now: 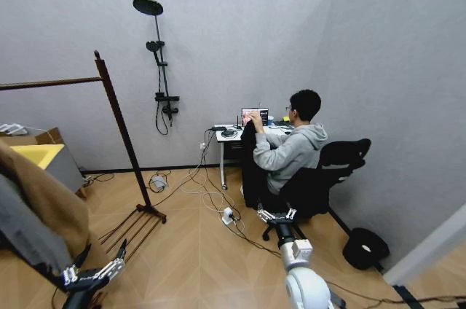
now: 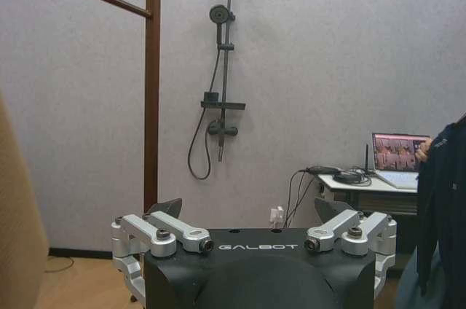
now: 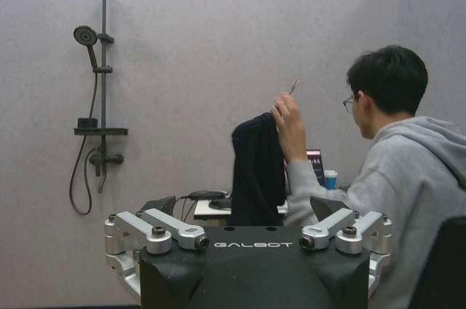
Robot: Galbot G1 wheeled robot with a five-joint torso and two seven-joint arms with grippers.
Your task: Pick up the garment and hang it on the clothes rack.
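Limp black long-sleeved garment (image 3: 256, 174) hangs in dark folds from a seated person's raised hand (image 3: 288, 116) beside the white counter (image 1: 229, 136), well apart from the tall reddish-brown wooden clothes rack (image 1: 116, 116), while the left hand (image 1: 93, 274) and right hand (image 1: 277, 214) hover low, fingers spread apart.

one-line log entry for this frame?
coat: held up by person's hand | rack: bar bare | left tool: open, low | right tool: open, toward coat

Counted: one dark reddish-brown wooden clothes rack (image 1: 116, 116); one limp black garment (image 3: 256, 174), held up in one person's hand (image 3: 285, 116); two open silver grippers, left (image 1: 93, 274) and right (image 1: 277, 215); one black wall shower set (image 1: 159, 61); one open laptop (image 2: 400, 157).
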